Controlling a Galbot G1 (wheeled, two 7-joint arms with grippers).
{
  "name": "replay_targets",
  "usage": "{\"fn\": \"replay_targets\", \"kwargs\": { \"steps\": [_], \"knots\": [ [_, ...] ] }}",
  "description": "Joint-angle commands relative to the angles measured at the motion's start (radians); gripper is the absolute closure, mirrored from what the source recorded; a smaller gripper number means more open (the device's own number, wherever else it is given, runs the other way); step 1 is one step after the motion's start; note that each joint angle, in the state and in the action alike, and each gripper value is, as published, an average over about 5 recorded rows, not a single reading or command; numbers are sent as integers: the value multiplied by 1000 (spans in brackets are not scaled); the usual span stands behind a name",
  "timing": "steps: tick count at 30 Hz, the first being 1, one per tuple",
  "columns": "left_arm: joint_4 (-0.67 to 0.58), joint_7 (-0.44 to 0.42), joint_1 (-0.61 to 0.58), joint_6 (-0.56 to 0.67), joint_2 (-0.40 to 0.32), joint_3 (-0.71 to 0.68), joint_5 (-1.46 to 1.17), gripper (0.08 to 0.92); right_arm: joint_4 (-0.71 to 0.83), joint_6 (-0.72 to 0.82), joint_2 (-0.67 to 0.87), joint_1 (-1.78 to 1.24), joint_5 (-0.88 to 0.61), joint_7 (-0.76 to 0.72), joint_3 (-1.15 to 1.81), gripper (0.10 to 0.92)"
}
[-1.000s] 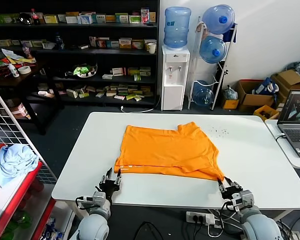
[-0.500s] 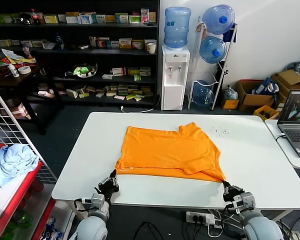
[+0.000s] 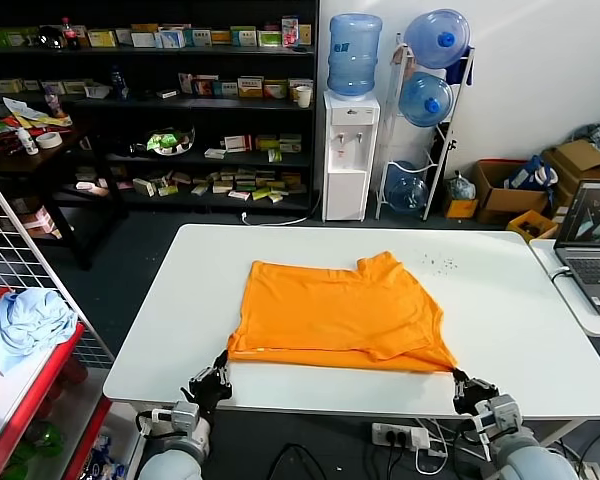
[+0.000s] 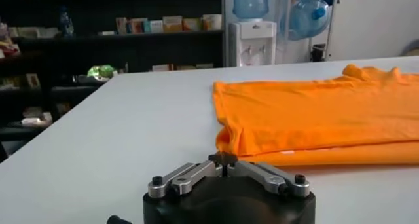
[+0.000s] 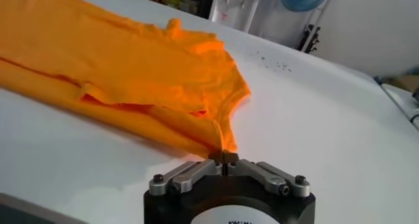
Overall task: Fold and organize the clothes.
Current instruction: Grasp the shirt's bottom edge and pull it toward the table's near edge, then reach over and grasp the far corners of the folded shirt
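Note:
The plain orange T-shirt (image 3: 335, 315) lies folded flat on the white table (image 3: 520, 320), its near edge close to the table's front edge. My left gripper (image 3: 213, 377) is at the shirt's near left corner and is shut on that corner; the left wrist view shows the gripper (image 4: 224, 158) with the shirt (image 4: 308, 114) reaching its tips. My right gripper (image 3: 469, 388) is at the near right corner, shut on the stretched-out tip of cloth; the right wrist view shows the gripper (image 5: 224, 156) and the shirt (image 5: 124, 61).
A laptop (image 3: 592, 240) sits on a side table at the right. A red cart on the left holds a light blue cloth bundle (image 3: 25, 325). Shelves, a water dispenser (image 3: 350, 150) and boxes stand behind the table.
Both grippers have moved back toward the table's front edge, and the shirt has slid with them toward me. Its near right corner is drawn out into a point.

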State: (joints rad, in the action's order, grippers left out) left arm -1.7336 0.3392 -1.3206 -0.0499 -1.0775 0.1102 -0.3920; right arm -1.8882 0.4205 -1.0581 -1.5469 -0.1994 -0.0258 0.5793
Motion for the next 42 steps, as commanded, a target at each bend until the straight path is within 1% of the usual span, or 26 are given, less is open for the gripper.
{"fn": "replay_targets", "kwargs": {
  "steps": [1,4,6,8,11,12,16,21,23,25,27,30,33,38,42],
  "knots": [
    [-108,1,-122,-27,34,4,-3,911,-66,10,8,-97,4,1,8,900],
    [-124,-8,-150,-43,38,12,6,908,-79,18,6,-119,8,4,13,898],
    [-130,-20,-155,-49,35,17,17,893,-84,23,2,-125,9,6,14,879],
    [-140,-31,-152,-49,33,23,33,853,-96,27,-1,-127,7,9,15,834],
    [-160,-39,-134,-51,35,35,46,767,-129,41,1,-127,-6,10,21,747],
    [-166,-41,-127,-54,36,39,48,750,-142,47,4,-126,-13,11,25,721],
    [-195,-57,-86,-79,44,59,48,620,-190,63,25,-109,-53,15,42,609],
    [-176,-91,15,-101,45,63,30,473,-193,62,62,4,-153,34,36,462],
    [-137,-114,83,-104,39,49,16,404,-152,59,83,90,-216,53,18,401],
    [-80,-131,159,-104,30,31,3,352,-92,71,102,184,-275,71,-3,349],
    [-2,-141,246,-98,16,8,-5,291,-24,86,115,277,-338,75,-21,288],
    [102,-154,355,-91,-5,-25,-16,216,65,104,125,398,-400,55,-42,225],
    [188,-159,446,-104,-28,-60,-34,183,145,122,133,497,-428,24,-73,206],
    [307,-162,554,-160,-73,-95,-74,177,271,164,138,624,-447,-28,-135,203],
    [408,-168,624,-222,-120,-103,-117,177,401,195,114,724,-418,-125,-172,203]
  ]
}}
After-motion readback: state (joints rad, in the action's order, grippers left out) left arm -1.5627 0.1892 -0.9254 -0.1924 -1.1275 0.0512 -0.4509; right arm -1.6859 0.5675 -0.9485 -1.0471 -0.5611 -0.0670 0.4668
